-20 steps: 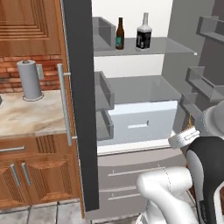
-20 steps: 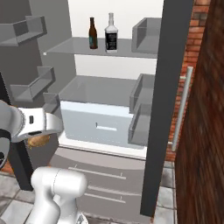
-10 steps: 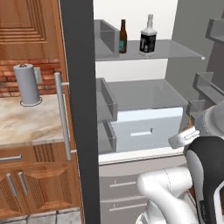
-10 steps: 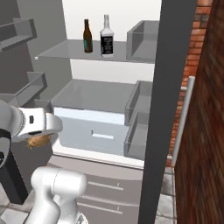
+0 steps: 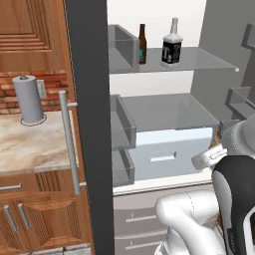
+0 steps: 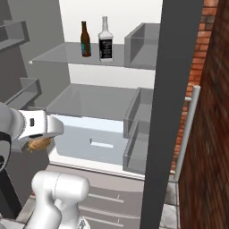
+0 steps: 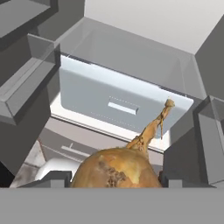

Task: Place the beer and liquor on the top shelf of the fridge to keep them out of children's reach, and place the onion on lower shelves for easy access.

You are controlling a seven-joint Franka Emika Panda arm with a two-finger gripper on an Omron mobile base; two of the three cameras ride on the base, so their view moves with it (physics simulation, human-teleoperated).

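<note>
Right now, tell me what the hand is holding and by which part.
The hand holds the onion by the sides of its round bulb, one fingertip on each side; the pointed stem tip sticks out free, toward the fridge.

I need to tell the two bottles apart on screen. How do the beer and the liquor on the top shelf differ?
The beer is a slim, dark brown bottle with a long neck; the liquor is squat and square-shouldered, with clear glass and a short white neck. The beer carries a small label; the liquor's black label covers most of its body. In the right base view the beer stands left of the liquor. Both stand upright, close together but apart, on the top shelf.
</note>
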